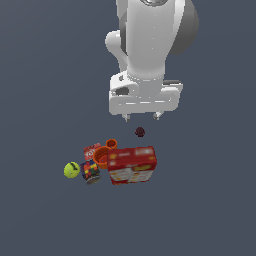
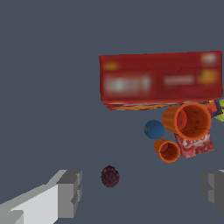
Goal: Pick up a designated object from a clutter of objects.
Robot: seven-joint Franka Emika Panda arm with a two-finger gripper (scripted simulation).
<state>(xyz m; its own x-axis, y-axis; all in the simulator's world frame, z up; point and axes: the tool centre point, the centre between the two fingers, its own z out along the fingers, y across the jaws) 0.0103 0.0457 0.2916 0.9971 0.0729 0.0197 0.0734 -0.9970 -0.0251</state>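
The designated object is a tiny dark maroon ball (image 1: 140, 132) (image 2: 110, 176), lying alone on the grey floor a short way from the clutter of objects. My gripper (image 1: 141, 117) (image 2: 142, 190) hangs above it, open, with nothing between the fingers (image 2: 70, 192); in the wrist view the ball sits between them, closer to one finger. The clutter holds a big red-and-white box (image 1: 131, 164) (image 2: 161, 79), two orange cups (image 1: 102, 156) (image 2: 188, 121) (image 1: 111, 144) (image 2: 167, 150), a multicoloured can (image 1: 90, 171), a yellow-green ball (image 1: 72, 170) and a small red packet (image 1: 91, 150) (image 2: 195, 144).
A small blue ball (image 2: 154, 129) shows in the wrist view between the box and the smaller cup. The grey floor (image 1: 50, 75) stretches all around the clutter.
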